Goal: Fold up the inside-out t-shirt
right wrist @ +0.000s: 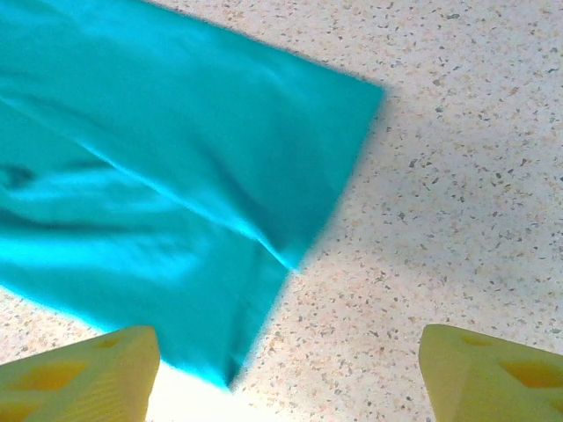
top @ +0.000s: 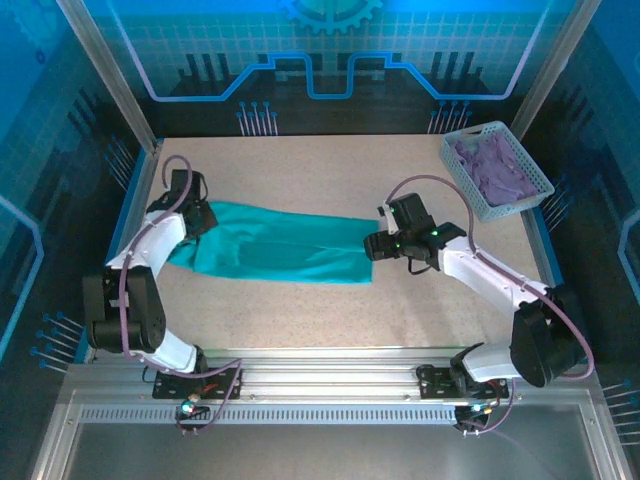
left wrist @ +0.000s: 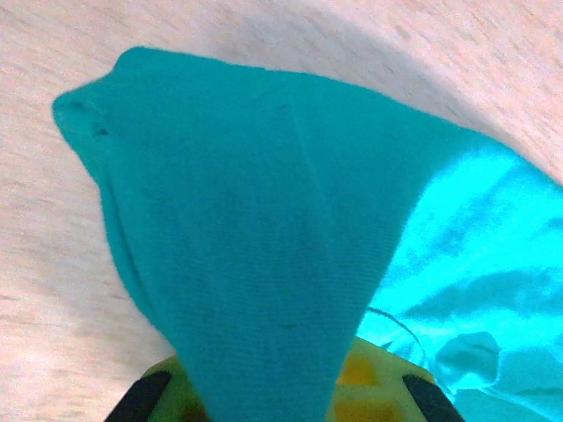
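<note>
The teal t-shirt [top: 275, 250] lies on the speckled table [top: 350, 320] as a long folded band. In the top view it runs from the 9 o'clock side of the table toward the centre, with its length along the 9-to-3 line. The left hand [top: 190, 215] is at the band's 9 o'clock end, closed tight on the cloth. In the left wrist view a fold of t-shirt [left wrist: 255, 220] rises out of the pinch of the left hand [left wrist: 273, 400] and fans toward 12 o'clock. It ends in a rounded corner at about 10 o'clock, and brighter, wrinkled fabric lies on the table toward 4 o'clock. The right hand [top: 375, 245] sits at the band's 3 o'clock end, right at the edge of the cloth. In the right wrist view the right hand [right wrist: 286, 378] stands wide open and holds nothing. One yellow finger [right wrist: 79, 374] is at 7 o'clock just beside the t-shirt [right wrist: 158, 176], and the other is at 5 o'clock over bare table [right wrist: 457, 176]. Here the shirt's straight end edge slants from about 1 o'clock down to 6 o'clock, with a crease showing a second layer folded over the first. Toward 2 o'clock in the top view, well apart from the shirt, a pale latticed basket [top: 462, 182] sits in the table's far corner with a purple cloth [top: 495, 165] bunched inside it.
</note>
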`<state>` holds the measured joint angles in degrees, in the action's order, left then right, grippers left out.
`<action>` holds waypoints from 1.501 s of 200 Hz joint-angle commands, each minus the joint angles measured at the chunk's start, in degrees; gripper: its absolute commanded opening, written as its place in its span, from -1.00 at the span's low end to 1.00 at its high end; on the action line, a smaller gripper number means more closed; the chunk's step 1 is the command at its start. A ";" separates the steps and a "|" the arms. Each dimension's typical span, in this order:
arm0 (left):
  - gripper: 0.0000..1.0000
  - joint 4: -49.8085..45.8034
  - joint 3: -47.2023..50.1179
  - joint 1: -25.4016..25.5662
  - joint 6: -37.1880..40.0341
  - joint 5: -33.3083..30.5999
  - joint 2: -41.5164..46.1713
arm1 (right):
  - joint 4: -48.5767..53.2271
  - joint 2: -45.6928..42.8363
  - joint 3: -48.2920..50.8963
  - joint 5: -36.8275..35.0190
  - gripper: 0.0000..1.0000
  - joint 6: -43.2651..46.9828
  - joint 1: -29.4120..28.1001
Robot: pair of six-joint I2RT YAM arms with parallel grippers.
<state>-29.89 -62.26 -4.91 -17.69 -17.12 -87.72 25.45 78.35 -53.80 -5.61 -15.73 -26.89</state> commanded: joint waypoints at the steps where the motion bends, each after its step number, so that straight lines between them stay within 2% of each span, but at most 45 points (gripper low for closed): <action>1: -1.00 -6.41 -5.48 -0.63 6.09 -13.68 -1.62 | 1.70 -1.43 0.88 2.77 0.57 0.92 0.56; 37: -1.00 -10.77 -10.97 1.33 8.19 -15.15 -4.41 | 0.83 -1.33 1.58 3.85 0.57 0.70 0.58; 60: -1.00 -14.76 -13.48 5.59 7.59 -13.69 -4.13 | 0.91 -1.15 1.42 3.47 0.57 0.71 0.63; 84: -1.00 -19.14 -15.85 12.30 5.85 -11.97 -3.86 | 1.18 -1.06 1.33 2.85 0.57 0.78 0.86; 125: -1.00 -23.70 -19.74 22.10 -1.30 -2.42 -6.57 | 1.70 -0.83 1.24 2.55 0.57 0.82 1.10; 150: -0.99 -20.85 -22.32 28.64 -4.80 4.47 -10.52 | 1.96 -1.02 1.33 2.32 0.57 0.78 1.24; 174: -0.79 -16.77 -26.67 32.85 -7.24 10.40 -18.03 | 2.06 -1.55 1.66 2.00 0.57 0.50 1.31; 185: -0.49 -15.46 -30.02 34.18 -7.88 13.79 -22.54 | 2.01 -1.78 1.99 2.00 0.57 0.43 1.35; 206: -0.29 -10.66 -35.63 36.89 -9.92 23.14 -29.32 | 2.31 -2.41 2.62 0.84 0.57 0.26 1.46; 222: -0.10 -4.40 -36.69 37.51 -12.68 32.79 -31.23 | 2.41 -3.12 3.09 -0.18 0.57 -0.26 1.93; 230: -0.03 -2.58 -36.19 37.47 -13.58 34.70 -30.76 | 2.41 -3.38 3.09 -0.36 0.57 -0.61 2.23; 245: 0.02 -1.45 -33.62 36.68 -12.30 33.36 -26.75 | 1.96 -3.73 3.09 -0.14 0.57 -1.26 2.40; 260: 0.04 1.70 -26.35 34.04 -12.89 32.33 -19.85 | -0.12 -3.59 3.09 1.73 0.57 -1.76 2.14; 283: 0.09 7.10 -13.33 27.48 -13.98 31.71 -9.42 | -5.33 -0.39 2.11 6.30 0.56 -2.25 -1.30; 300: 0.11 7.27 -10.58 22.17 -13.18 31.88 -6.91 | -7.33 4.71 -1.15 6.73 0.55 -3.40 -5.80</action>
<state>-26.59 -76.55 24.16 -30.17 13.47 -99.59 23.09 77.34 -51.72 -2.42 -17.15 -27.42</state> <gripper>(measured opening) 0.553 0.779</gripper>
